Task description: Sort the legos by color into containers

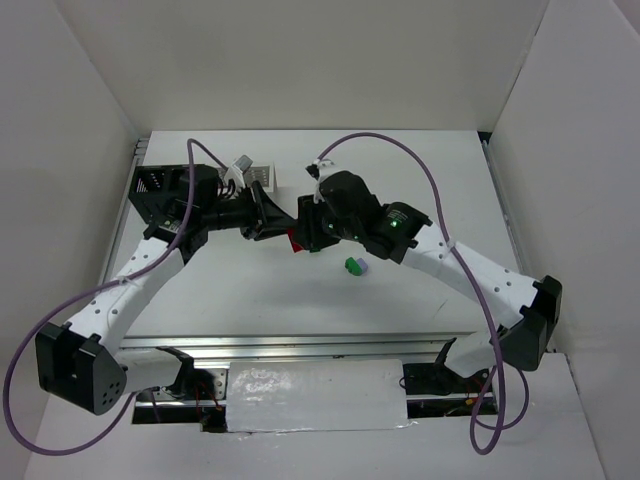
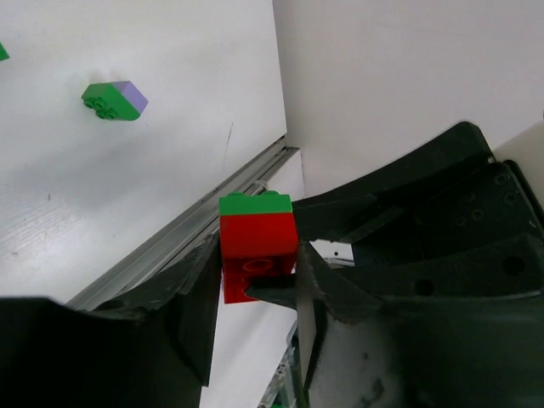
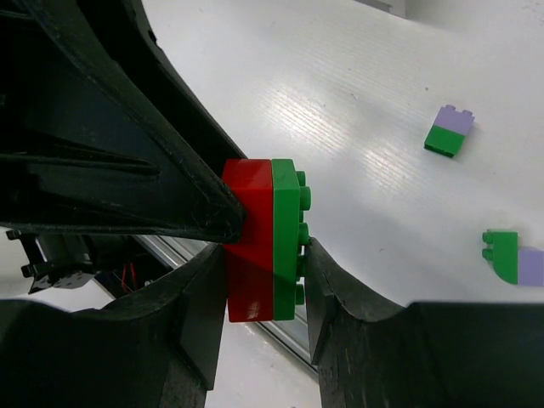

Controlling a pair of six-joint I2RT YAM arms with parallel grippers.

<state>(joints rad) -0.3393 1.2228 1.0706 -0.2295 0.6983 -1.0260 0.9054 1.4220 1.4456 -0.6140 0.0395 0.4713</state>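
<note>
Left hand and right hand both clamped on one red-and-green lego stack, mid-counter; green-lavender pair just right.

Red-green stack: a red brick with a green brick pressed onto it, at frame centre in both wrist views, clamped by the left gripper and the right gripper. Two green-and-lavender pairs lie flat on the white surface, well apart: upper pair at upper right, lower pair at the right edge. In the top view, the black container is at upper left, with the white container to its right, mostly hidden.
</note>
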